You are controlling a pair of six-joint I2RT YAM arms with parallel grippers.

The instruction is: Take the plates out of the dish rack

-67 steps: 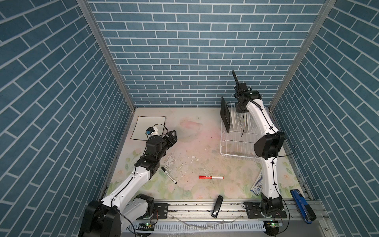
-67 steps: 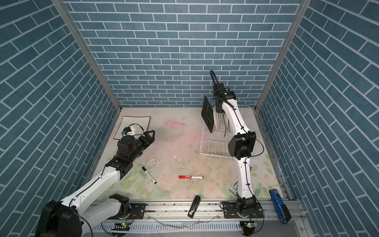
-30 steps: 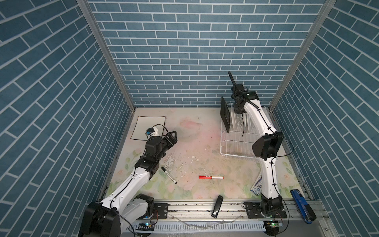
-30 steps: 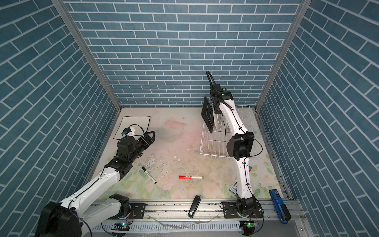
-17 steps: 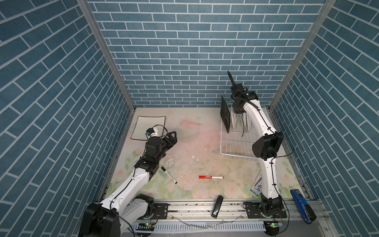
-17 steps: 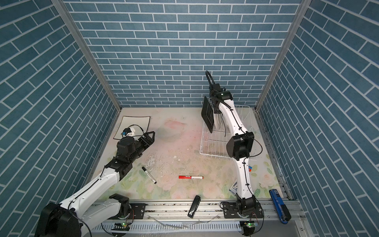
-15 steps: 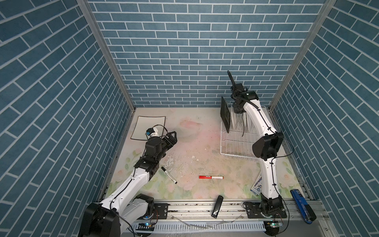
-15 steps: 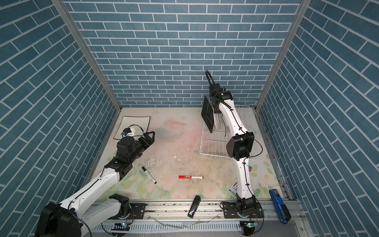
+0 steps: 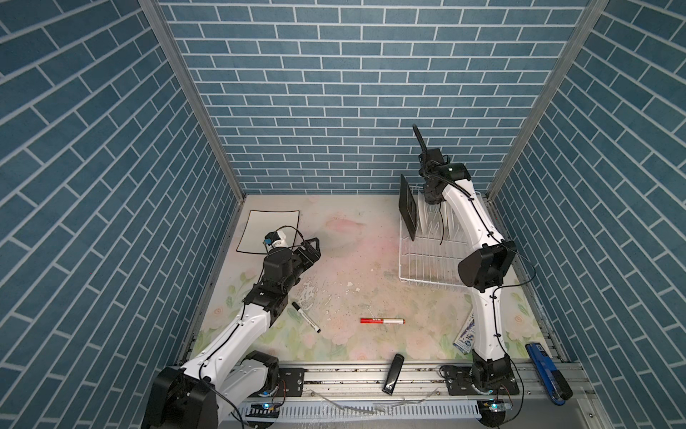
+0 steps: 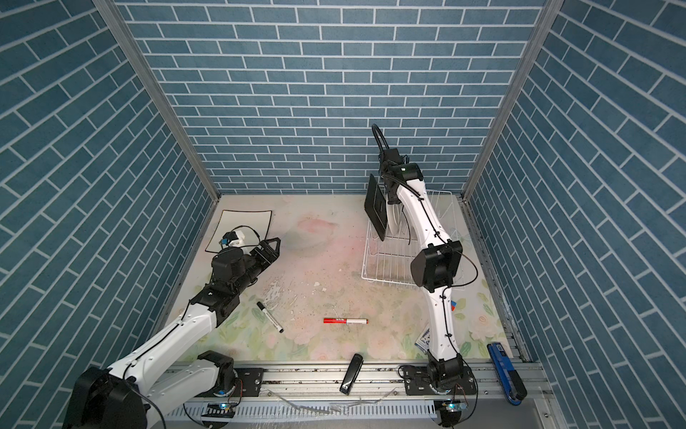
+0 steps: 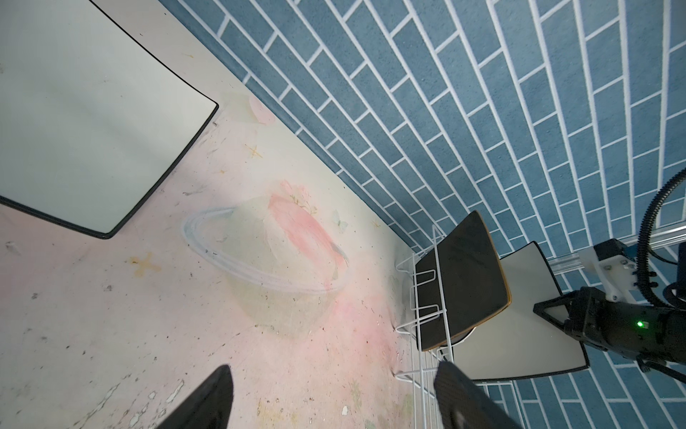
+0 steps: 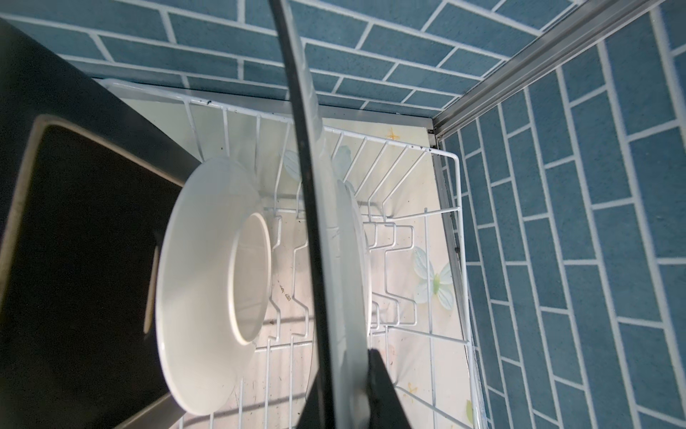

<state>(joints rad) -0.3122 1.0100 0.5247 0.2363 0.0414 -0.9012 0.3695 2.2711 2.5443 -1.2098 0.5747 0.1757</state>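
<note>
Where my right gripper (image 11: pixel 555 315) stands: above the far end of the dish rack (image 9: pixel 427 260), close to the back wall.
Right gripper state: clamped on the upper edge of a square white plate (image 12: pixel 345 297) with a thin black rim.
Held plate: upright over the rack, edge-on to my right wrist camera. I cannot tell whether its lower edge sits between the prongs.
Round white plate (image 12: pixel 208 282): upright in the rack, just beside the held plate.
Black plate (image 9: pixel 407 211): upright at the rack's left side, just beside the round plate.
Left gripper (image 9: pixel 313 247): jaws spread wide, holding nothing, above the table and well apart from the rack.
Second white plate (image 9: pixel 269 230): flat on the table in the far left corner, just behind my left gripper.
Markers: a black marker (image 9: pixel 306 317) and a red marker (image 9: pixel 382 321) lie on the table nearer the front.
</note>
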